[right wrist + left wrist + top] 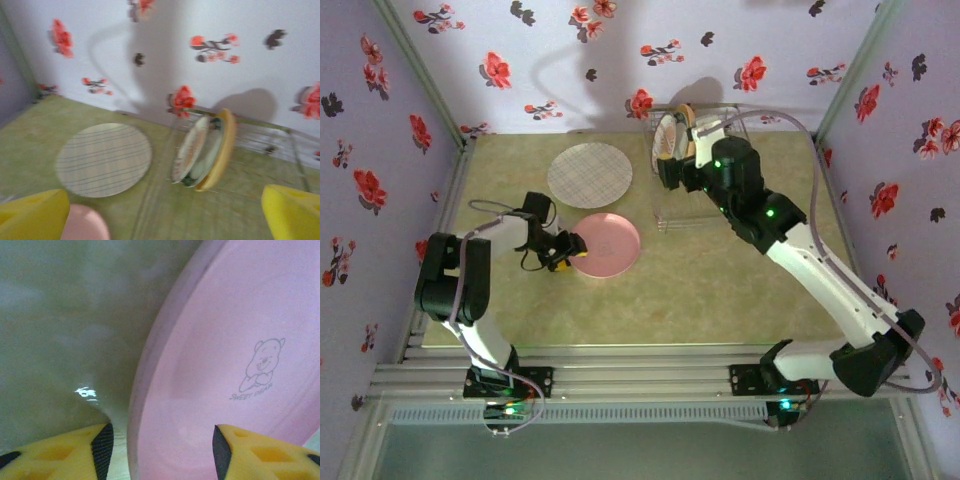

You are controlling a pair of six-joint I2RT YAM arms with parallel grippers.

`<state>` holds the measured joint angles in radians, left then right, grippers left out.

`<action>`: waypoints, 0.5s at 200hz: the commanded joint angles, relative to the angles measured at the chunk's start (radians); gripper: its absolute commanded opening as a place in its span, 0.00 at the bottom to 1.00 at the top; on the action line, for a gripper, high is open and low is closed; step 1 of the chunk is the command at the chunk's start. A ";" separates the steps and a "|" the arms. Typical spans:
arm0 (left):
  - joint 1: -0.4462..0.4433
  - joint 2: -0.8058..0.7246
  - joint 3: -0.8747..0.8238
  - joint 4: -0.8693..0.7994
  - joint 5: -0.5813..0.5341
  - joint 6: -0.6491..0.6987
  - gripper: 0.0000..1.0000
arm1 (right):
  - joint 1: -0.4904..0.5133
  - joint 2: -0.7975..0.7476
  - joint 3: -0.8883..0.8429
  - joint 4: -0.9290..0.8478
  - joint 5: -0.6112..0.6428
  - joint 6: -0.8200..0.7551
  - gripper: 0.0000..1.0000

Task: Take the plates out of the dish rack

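Pink plate (605, 243) lies flat on the table (720, 290), rim between the left gripper's (160, 440) parted jaws: set-down nearly done. The right gripper (165, 215), wide open, faces the rack's (270, 135) upright plates (202, 150); next, straddle one rim.

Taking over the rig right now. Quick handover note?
Left gripper: open, straddling the rim of the pink plate, which lies flat on the table.
Right gripper: open, empty, facing the dish rack.
Done: grid plate and pink plate out on the table.
To do: orange-yellow plate and the others standing beside it in the rack.
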<state>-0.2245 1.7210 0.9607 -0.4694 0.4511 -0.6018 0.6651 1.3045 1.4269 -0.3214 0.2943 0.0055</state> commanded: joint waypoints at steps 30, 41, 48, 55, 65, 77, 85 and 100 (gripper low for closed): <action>-0.019 -0.080 0.033 -0.097 -0.078 -0.003 0.73 | -0.072 0.160 0.231 -0.174 0.240 0.070 0.97; -0.025 -0.103 0.036 -0.112 -0.091 -0.006 0.78 | -0.093 0.202 0.269 -0.198 0.238 0.089 0.95; -0.026 -0.119 0.036 -0.124 -0.102 -0.010 0.78 | -0.107 0.226 0.294 -0.213 0.237 0.103 0.92; -0.030 -0.137 0.038 -0.134 -0.113 -0.011 0.78 | -0.122 0.260 0.320 -0.230 0.237 0.118 0.90; -0.031 -0.166 0.038 -0.150 -0.128 -0.015 0.79 | -0.142 0.307 0.363 -0.256 0.228 0.137 0.87; -0.034 -0.205 0.039 -0.172 -0.145 -0.020 0.79 | -0.160 0.371 0.420 -0.282 0.220 0.149 0.85; -0.036 -0.232 0.041 -0.191 -0.159 -0.021 0.80 | -0.171 0.414 0.456 -0.290 0.211 0.149 0.84; -0.036 -0.288 0.050 -0.232 -0.188 -0.022 0.80 | -0.190 0.502 0.535 -0.314 0.183 0.152 0.82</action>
<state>-0.2535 1.5208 0.9752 -0.6041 0.3298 -0.6140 0.5003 1.6962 1.8580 -0.5587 0.4908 0.1162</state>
